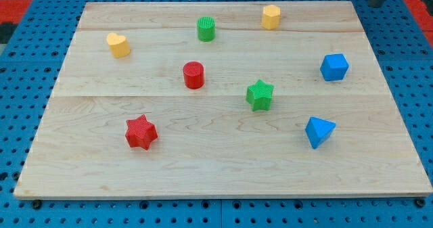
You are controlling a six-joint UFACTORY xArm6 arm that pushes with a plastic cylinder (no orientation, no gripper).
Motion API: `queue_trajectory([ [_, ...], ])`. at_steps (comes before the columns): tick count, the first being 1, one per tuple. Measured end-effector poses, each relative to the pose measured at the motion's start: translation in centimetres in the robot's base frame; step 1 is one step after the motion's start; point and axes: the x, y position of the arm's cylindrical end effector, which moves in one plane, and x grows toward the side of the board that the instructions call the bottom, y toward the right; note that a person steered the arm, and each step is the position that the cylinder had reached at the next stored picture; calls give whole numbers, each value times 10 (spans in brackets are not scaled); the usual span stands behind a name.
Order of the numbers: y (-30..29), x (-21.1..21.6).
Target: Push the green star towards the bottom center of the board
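The green star lies flat on the wooden board, a little right of the board's middle. My rod shows at the view's top right corner, and my tip is just past the board's top right corner. It is far up and right of the green star and touches no block.
A red cylinder stands left of the green star and a red star lower left. A blue cube and a blue triangle are on the right. A green cylinder, yellow hexagon and yellow heart are near the top.
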Motion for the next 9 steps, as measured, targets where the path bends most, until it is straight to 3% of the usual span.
queue_trajectory([
  [2,-31,20],
  [3,-106,64],
  [4,-171,69],
  [5,-178,101],
  [6,-183,184],
  [8,-227,226],
  [9,-279,216],
])
